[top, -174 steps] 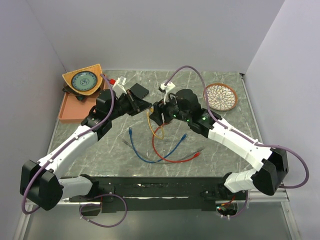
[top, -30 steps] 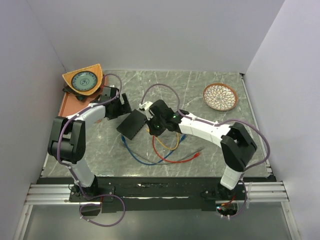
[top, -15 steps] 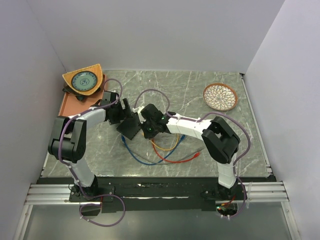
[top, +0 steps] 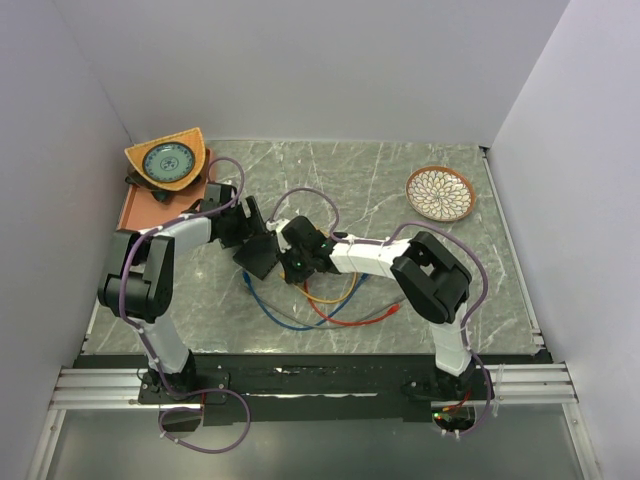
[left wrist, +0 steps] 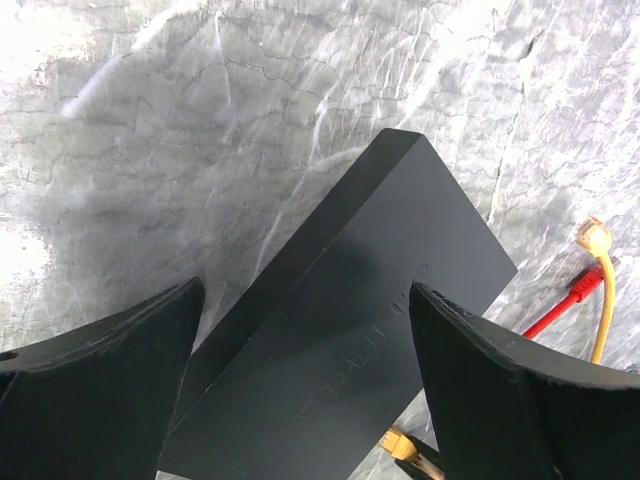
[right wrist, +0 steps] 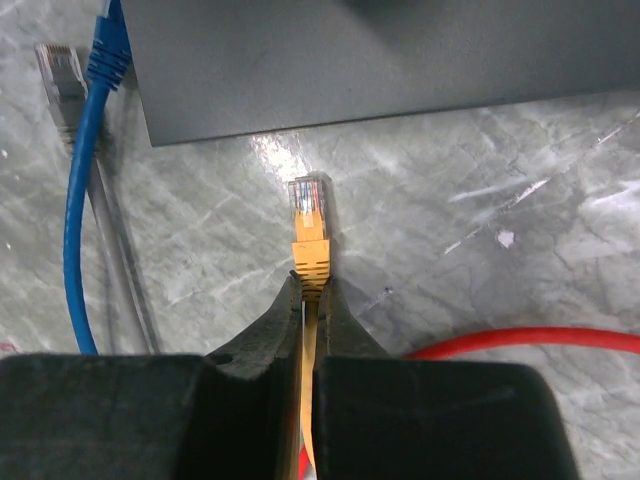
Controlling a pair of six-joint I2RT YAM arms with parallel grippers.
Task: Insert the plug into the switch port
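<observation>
The right jaws are pinched shut on the orange cable just behind the plug (right wrist: 309,235), whose clear tip points toward the top of the frame at the near edge of the black box (right wrist: 330,60), with a thin strip of bare surface (right wrist: 480,200) between them. The switch port on that edge cannot be made out. The left jaws stand wide apart, one finger at each lower corner of the frame, and the box lies slanted between them; whether they touch it cannot be told.
</observation>
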